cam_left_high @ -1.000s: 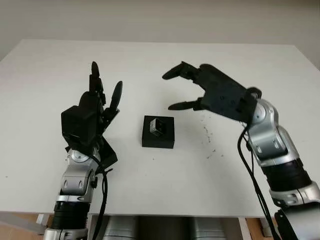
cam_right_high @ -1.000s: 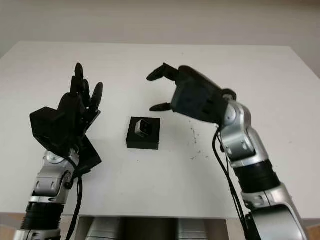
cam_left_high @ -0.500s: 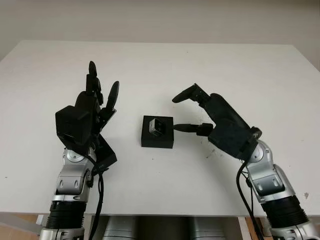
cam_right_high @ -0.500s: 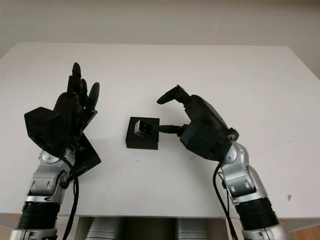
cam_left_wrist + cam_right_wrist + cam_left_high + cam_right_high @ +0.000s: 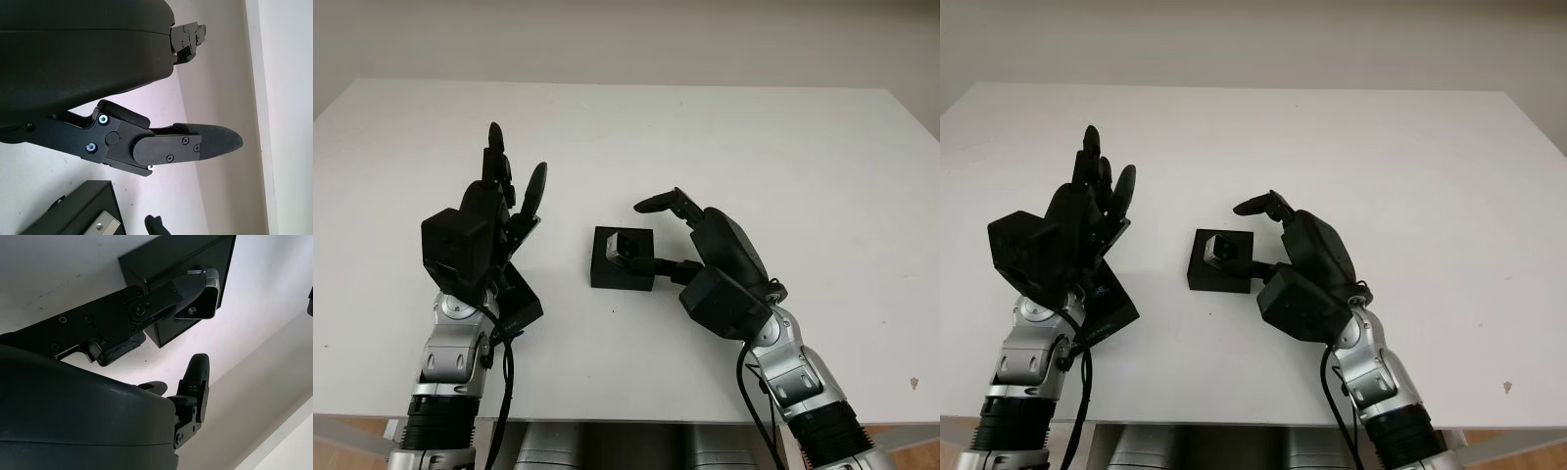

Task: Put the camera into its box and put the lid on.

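A small grey metal loop stands on the flat top of the black box [image 5: 622, 271], at the middle of the white table [image 5: 783, 147]. The right hand [image 5: 720, 269] is low beside the box; one of its fingers [image 5: 663, 266] reaches level along the box's near right edge, its tip over the box's top, at or in the metal loop, while another finger arches above the box's far right corner, clear of it. That hand holds nothing and is open around the box's right side. In the right wrist view the lower finger lies across the box [image 5: 195, 293], with its tip at or in the metal loop. The left hand [image 5: 484, 230] stands raised and open, well apart from the box on its left, fingers pointing up and away. Under its palm a flat black lid [image 5: 514, 299] lies on the table.
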{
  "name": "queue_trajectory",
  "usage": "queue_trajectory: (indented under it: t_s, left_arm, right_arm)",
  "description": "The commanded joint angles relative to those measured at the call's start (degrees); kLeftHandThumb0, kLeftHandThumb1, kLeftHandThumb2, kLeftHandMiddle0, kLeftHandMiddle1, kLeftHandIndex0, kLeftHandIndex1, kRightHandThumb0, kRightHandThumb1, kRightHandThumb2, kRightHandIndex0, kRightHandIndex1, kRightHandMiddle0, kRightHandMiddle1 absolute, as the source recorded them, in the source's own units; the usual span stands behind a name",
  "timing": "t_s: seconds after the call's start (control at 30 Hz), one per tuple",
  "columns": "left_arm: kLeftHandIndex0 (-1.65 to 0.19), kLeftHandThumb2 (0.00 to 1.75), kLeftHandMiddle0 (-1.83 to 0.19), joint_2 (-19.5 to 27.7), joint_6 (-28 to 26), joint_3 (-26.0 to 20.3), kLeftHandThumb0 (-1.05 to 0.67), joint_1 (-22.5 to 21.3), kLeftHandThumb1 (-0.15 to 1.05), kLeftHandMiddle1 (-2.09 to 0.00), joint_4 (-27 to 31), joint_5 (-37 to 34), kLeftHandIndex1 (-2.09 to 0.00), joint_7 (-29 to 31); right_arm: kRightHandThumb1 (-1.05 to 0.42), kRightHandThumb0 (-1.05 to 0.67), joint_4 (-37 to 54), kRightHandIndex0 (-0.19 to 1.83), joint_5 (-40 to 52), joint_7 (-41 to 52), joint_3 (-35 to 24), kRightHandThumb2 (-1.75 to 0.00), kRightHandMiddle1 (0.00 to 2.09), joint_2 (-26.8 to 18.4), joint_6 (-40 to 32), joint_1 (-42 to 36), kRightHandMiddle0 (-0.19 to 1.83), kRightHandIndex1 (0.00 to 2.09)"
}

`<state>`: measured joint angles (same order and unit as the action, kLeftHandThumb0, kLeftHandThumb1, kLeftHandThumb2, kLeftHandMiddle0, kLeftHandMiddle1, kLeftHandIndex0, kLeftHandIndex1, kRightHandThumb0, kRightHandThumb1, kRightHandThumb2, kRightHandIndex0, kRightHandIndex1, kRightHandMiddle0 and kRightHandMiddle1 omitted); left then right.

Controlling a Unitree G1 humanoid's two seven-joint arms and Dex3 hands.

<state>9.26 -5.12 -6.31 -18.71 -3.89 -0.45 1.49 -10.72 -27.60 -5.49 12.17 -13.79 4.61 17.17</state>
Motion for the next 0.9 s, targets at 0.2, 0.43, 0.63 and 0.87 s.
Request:
queue_trajectory:
  t_s: [0.2, 0.43, 0.63, 0.87]
  left_arm:
    - [0.19, 0.45, 0.19, 0.69, -0.31, -0.21, -0.76, 0.88, 1.05, 0.00, 1.03, 0.18, 0.00, 0.12]
    - [0.19, 0.45, 0.19, 0.56, -0.66, -0.34, -0.76, 0.89, 1.05, 0.00, 1.26, -0.09, 0.00, 0.22]
    - [0.19, 0.44, 0.19, 0.69, -1.19, -0.34, -0.77, 0.92, 1.05, 0.00, 1.48, -0.36, 0.00, 0.29]
    - [0.19, 0.46, 0.19, 0.94, -0.82, -0.15, -0.77, 0.94, 1.05, 0.00, 1.33, 0.20, 0.00, 0.31]
  right_arm:
    - [-0.86, -0.65, -1.66, 0.40, -0.70, -1.62, 0.75, -0.05, 1.10, 0.80, 2.47, 1.17, 0.27, 0.08]
    - [-0.85, -0.65, -1.88, 0.40, -1.16, -1.62, 0.80, -0.05, 1.11, 1.00, 2.55, 1.16, 0.28, 0.08]
    - [-0.85, -0.65, -2.03, 0.41, -1.46, -1.49, 0.94, -0.05, 1.12, 1.06, 2.18, 1.17, 0.31, 0.08]
    - [-0.84, -0.63, -2.83, 0.41, -2.20, -1.76, 1.52, -0.05, 1.11, 1.15, 1.57, 1.10, 0.34, 0.08]
